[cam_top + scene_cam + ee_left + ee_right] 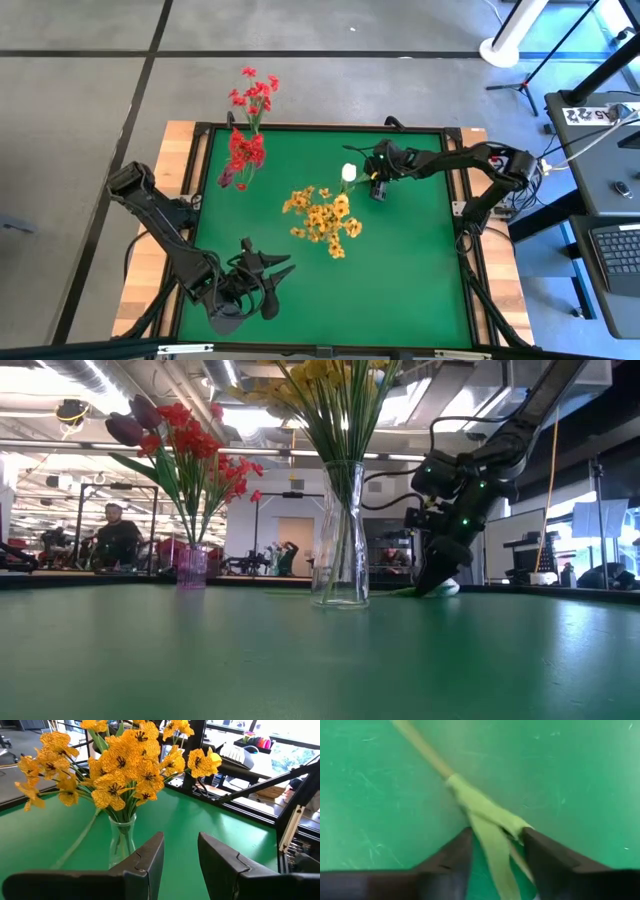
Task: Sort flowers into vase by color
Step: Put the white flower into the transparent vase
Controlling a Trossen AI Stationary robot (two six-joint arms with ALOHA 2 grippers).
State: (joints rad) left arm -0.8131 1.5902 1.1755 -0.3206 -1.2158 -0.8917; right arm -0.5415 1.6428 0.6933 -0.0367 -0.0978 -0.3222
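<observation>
Green mat (400, 270), yellow bouquet vase (339, 550) beside right end effector (495, 842) straddling white flower (348, 172) stem, grip unclear, left end effector (180, 855) parted, empty.

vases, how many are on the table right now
2. A small pink vase with red flowers stands at the far left of the green mat; a clear glass vase with yellow flowers stands near the middle. None other shows.

left hand (262, 283): parted, idle | right hand (377, 188): lowered, fingers astride
</observation>
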